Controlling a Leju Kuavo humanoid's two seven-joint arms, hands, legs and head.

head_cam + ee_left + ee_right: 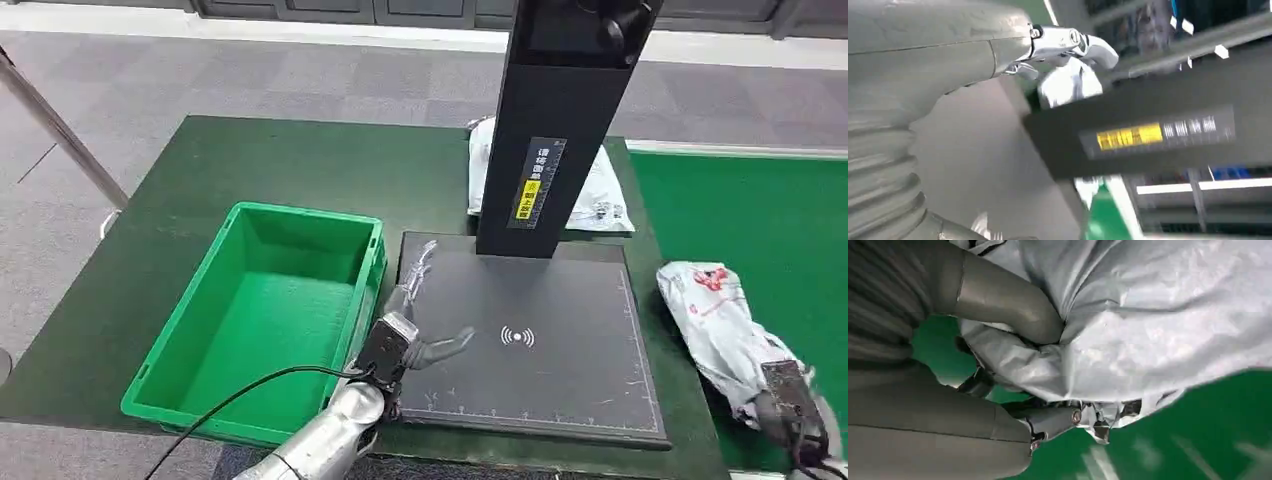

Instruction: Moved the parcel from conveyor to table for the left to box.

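A crumpled grey-white parcel point(715, 320) with red print lies over the green conveyor belt point(760, 210) at the right. My right hand point(790, 405) grips its near end; in the right wrist view the thumb point(1008, 305) presses into the parcel point(1148, 320) and dark fingers point(1053, 421) wrap under it. My left hand point(405, 335) hovers open, fingers spread, over the left edge of the black scanner pad point(530, 340). The left wrist view has the left hand point(923, 65) in front of the scanner column point(1148, 135). A green box point(265, 315) stands empty at the left.
A black scanner column point(555, 130) rises from the pad's far side. A second white parcel point(595, 190) lies behind it on the dark green table point(300, 165). A metal pole point(60, 130) slants at the far left. Grey carpet surrounds the table.
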